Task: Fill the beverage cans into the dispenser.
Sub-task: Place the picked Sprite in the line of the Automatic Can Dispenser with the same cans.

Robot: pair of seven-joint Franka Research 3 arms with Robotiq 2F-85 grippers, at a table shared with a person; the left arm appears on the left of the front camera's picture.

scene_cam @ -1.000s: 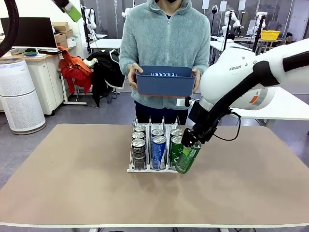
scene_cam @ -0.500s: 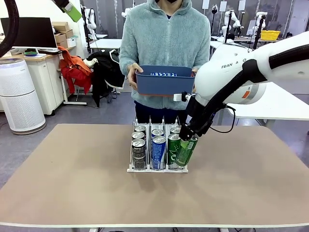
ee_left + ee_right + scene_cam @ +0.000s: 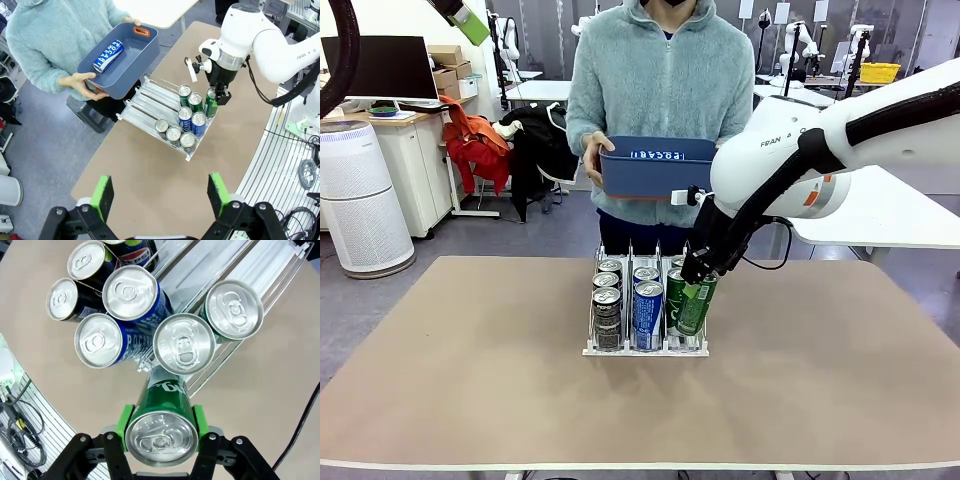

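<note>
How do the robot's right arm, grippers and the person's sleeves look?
The right arm is white, with grey lettering, an orange patch and a black cable. The right gripper and left gripper are black with green pads. The person's sleeves are fluffy blue-grey.

Grey floor [image 3: 470, 235], white air purifier [image 3: 360, 195], black monitor [image 3: 380, 65]

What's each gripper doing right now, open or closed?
Left gripper: open, holding nothing.
Right gripper: closed on a green can.
</note>
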